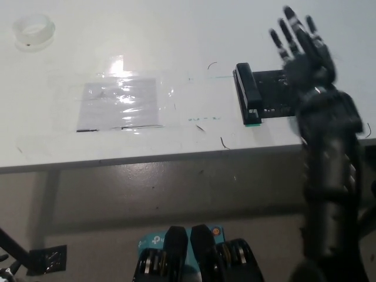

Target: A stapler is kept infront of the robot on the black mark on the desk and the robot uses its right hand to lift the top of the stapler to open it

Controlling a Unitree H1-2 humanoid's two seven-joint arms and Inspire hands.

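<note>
We are looking steeply down at a white desk (pixel 176 35). The black right hand (pixel 302 56) is over the right part of the desk with its fingers (pixel 291 29) spread wide and pointing toward the far edge; it is holding nothing. Whether its palm is touching what lies beneath, we cannot tell. The black right arm (pixel 329 176) is rising from the lower right corner and covering part of the desk's near edge.

Just left of the hand, the stapler (pixel 247 94) is lying flat on the desk, a long black body running from far to near, with a green tip at its near end. A dark patch (pixel 271 94) is showing between the stapler and the hand, partly hidden by the hand.

Further left, a shiny sheet of clear plastic (pixel 119 103) is lying taped to the desk. At the far left corner, a roll of clear tape (pixel 34 30) is resting. Small pen marks (pixel 222 143) are dotting the surface; we cannot read any writing.
</note>
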